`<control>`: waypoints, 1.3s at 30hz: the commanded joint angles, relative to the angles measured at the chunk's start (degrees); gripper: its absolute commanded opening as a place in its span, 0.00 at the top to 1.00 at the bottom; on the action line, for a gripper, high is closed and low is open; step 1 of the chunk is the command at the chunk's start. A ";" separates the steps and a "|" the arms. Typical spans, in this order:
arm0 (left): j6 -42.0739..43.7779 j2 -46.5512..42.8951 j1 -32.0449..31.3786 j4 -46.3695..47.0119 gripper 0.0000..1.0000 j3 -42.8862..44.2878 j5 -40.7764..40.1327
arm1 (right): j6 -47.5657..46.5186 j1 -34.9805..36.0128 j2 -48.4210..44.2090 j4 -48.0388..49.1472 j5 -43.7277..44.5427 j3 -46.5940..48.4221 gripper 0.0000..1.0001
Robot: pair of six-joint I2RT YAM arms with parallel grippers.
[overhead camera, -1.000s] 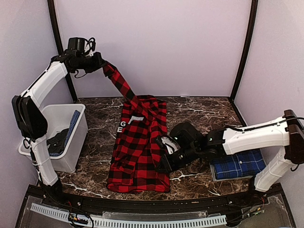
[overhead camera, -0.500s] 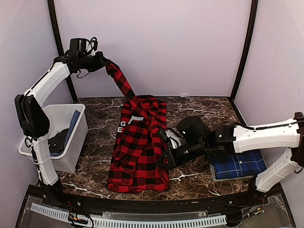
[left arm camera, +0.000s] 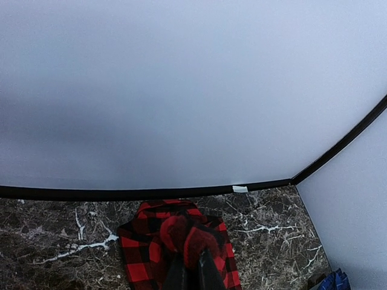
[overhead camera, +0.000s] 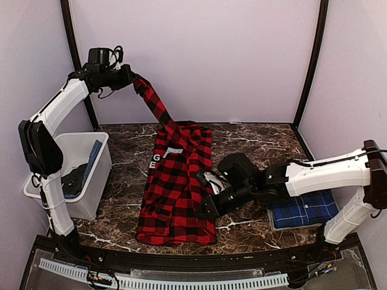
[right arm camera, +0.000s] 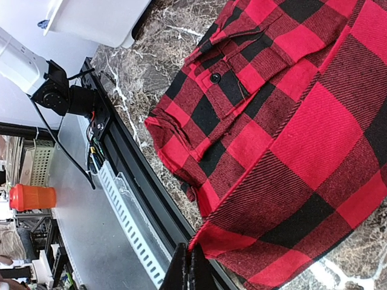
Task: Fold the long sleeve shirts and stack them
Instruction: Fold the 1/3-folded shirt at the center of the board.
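The red-and-black checked shirt (overhead camera: 176, 190) lies lengthwise on the marble table, one sleeve pulled up and to the back left. My left gripper (overhead camera: 129, 79) is high near the back wall, shut on that sleeve's end; in the left wrist view the fingers (left arm camera: 204, 275) pinch red cloth (left arm camera: 181, 238). My right gripper (overhead camera: 206, 209) is low at the shirt's right edge, shut on a corner of its hem (right arm camera: 242, 232) in the right wrist view. The blue-and-navy plaid shirt (overhead camera: 305, 208) lies folded on the table at the right, under my right arm.
A white bin (overhead camera: 100, 172) stands at the table's left edge with dark clothes and a blue plaid piece in it. Black frame posts stand in the back corners. A black rail (right arm camera: 130, 181) and a slotted white strip run along the table's near edge.
My right gripper has stayed at the shirt's right edge, still holding the hem. My left gripper has stayed high with the sleeve.
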 commanded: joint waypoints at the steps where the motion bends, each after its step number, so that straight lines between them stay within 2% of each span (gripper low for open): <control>1: 1.62 -2.73 0.64 0.00 1.00 -0.05 -1.99 | -1.43 0.69 3.13 3.41 -2.88 0.41 1.00; 12: 2.99 -3.40 1.17 -0.78 1.00 -4.89 -4.63 | -1.79 0.72 9.61 5.43 -5.80 2.13 1.00; 32: 2.39 -2.84 1.11 -0.60 1.00 -11.37 3.46 | -2.76 0.66 15.56 5.92 -7.19 3.88 1.00; 35: 2.48 -3.31 0.90 -0.52 1.00 -12.80 4.46 | -3.12 0.68 15.84 6.22 -7.38 4.27 0.86; 39: 3.21 -4.18 0.12 -0.63 1.00 -14.88 5.91 | -3.89 0.47 15.38 5.96 -7.03 5.06 0.63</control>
